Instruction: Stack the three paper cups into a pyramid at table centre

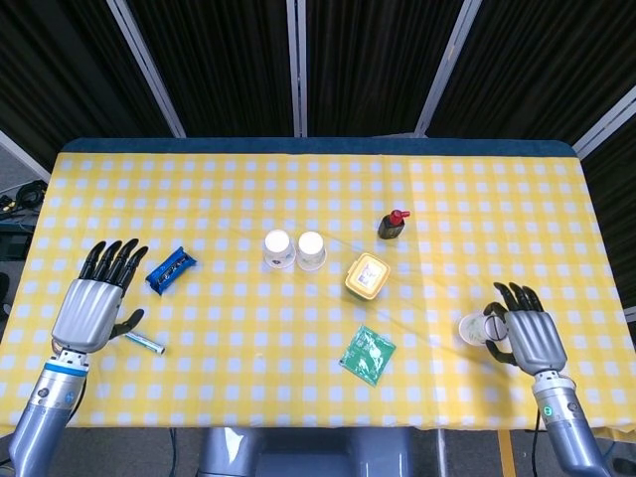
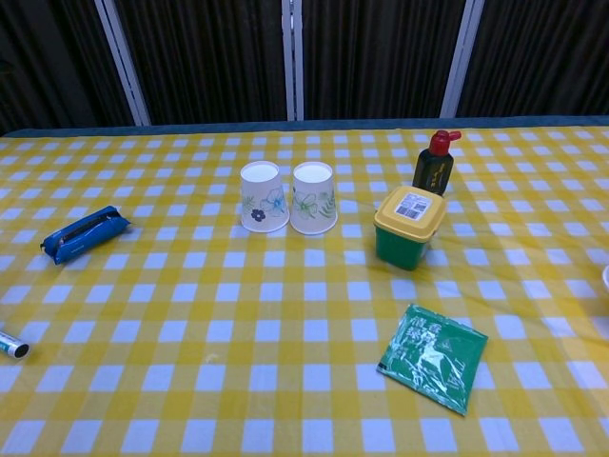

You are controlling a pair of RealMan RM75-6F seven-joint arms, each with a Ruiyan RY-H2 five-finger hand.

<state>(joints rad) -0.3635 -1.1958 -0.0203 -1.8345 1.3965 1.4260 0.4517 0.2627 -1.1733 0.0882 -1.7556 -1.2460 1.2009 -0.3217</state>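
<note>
Two white paper cups stand upside down and side by side near the table's middle, one with a blue flower (image 1: 279, 248) (image 2: 264, 209) and one with green leaves (image 1: 311, 249) (image 2: 313, 210). My right hand (image 1: 525, 336) grips the third paper cup (image 1: 474, 331) at the near right of the table, its fingers curled round the cup's side. Only a sliver of that cup's rim (image 2: 605, 276) shows at the right edge of the chest view. At the near left my left hand (image 1: 92, 303) hovers with its fingers spread and holds nothing.
A blue packet (image 1: 171, 269) and a white tube (image 1: 147, 344) lie by my left hand. Right of the cups are a dark bottle with a red cap (image 1: 394, 225), a green tub with a yellow lid (image 1: 367, 276) and a green sachet (image 1: 368, 355).
</note>
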